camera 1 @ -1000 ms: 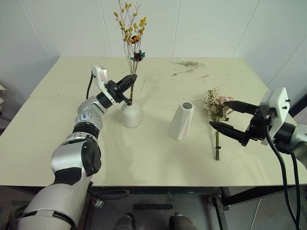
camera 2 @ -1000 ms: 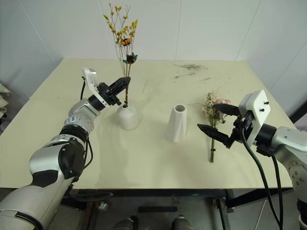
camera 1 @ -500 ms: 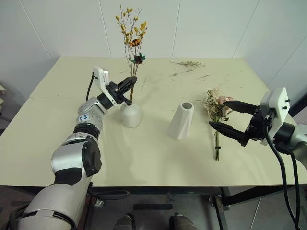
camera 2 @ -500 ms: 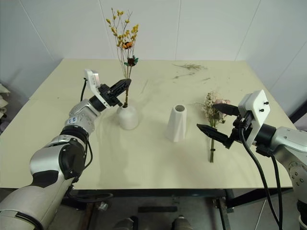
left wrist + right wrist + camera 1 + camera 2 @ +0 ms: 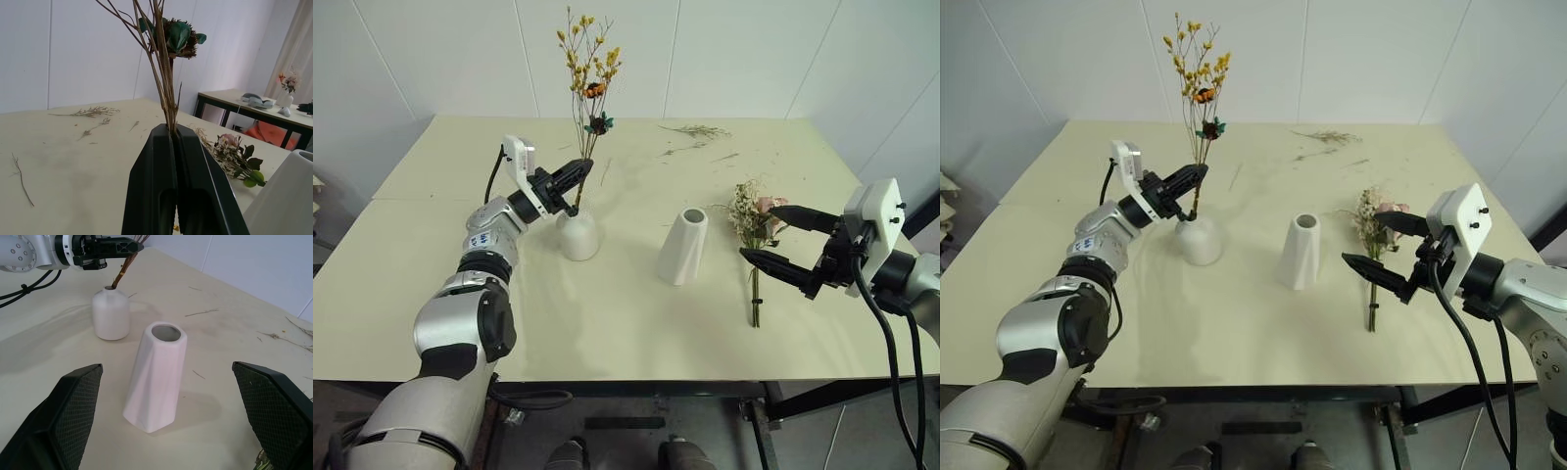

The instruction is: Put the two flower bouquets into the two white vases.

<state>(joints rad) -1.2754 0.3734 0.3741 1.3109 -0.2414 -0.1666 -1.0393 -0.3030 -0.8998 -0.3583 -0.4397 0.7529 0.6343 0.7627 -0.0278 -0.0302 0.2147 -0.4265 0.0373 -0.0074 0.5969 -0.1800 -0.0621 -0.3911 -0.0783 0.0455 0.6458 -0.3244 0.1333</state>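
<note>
Left gripper (image 5: 576, 174) clenched on stems of yellow-orange sprig (image 5: 588, 73), stem ends down in neck of round white vase (image 5: 578, 235), sprig standing upright; right gripper (image 5: 781, 242) spread wide, holding nothing, hovering just beside pale bouquet with pink rose (image 5: 753, 223) lying flat on table (image 5: 636, 313); tall tapered vase (image 5: 683, 246) stands between, unfilled

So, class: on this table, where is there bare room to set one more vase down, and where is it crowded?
Bare: the near strip of the table in front of the round vase and tall vase, and the far left corner. Crowded: between the tall vase and the open right gripper, where the pale bouquet lies; twigs litter the far edge.
</note>
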